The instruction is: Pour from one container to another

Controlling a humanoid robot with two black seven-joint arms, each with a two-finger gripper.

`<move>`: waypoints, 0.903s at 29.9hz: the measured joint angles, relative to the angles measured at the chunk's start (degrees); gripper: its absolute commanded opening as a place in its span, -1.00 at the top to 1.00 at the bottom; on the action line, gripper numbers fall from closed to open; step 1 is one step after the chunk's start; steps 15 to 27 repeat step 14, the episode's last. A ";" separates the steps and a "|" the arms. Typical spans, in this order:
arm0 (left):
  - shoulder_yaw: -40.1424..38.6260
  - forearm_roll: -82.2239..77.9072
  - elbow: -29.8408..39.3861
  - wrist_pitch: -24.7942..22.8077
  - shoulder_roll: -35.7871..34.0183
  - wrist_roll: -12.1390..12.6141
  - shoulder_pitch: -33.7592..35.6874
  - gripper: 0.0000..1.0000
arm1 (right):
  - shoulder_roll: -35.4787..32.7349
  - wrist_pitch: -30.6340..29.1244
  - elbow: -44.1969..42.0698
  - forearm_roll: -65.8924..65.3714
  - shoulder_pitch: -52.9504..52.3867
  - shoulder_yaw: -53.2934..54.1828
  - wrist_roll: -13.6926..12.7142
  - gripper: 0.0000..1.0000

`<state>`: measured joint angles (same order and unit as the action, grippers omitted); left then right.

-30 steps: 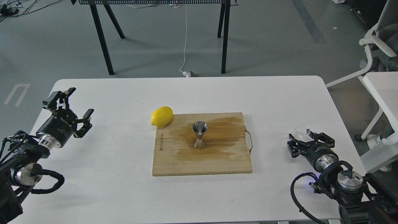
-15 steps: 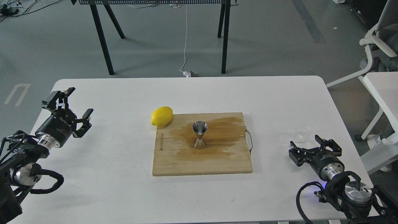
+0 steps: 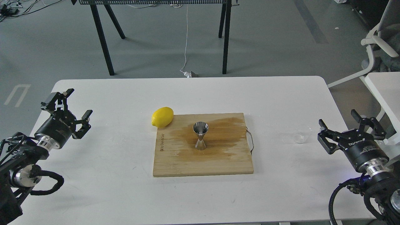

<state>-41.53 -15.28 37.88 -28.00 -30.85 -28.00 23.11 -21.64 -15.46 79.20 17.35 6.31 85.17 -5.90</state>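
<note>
Right hand point(image 3: 351, 125) withdrawn, glass cup point(image 3: 302, 134) upright, clear

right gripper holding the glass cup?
No, the right gripper is open and clear of the cup, which stands alone on the table.

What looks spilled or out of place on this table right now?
A wide dark wet stain spreads across the wooden cutting board around the shiny steel hourglass jigger, suggesting spilled liquid. The yellow lemon sits half off the board's far left corner.
</note>
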 measured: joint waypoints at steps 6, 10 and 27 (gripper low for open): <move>0.00 3.22 0.00 0.00 0.00 0.00 -0.07 -0.98 | 0.13 -2.98 -8.13 -4.00 -12.12 -0.56 0.01 -0.94; 0.03 3.43 0.00 0.00 -0.28 0.00 0.07 -0.98 | 0.81 -8.48 -13.50 -4.87 -16.61 -2.10 0.82 -0.93; -0.02 3.49 0.00 0.00 -0.41 0.00 0.15 -0.98 | 2.38 -12.09 -15.77 -4.96 -17.30 -2.52 3.83 -0.92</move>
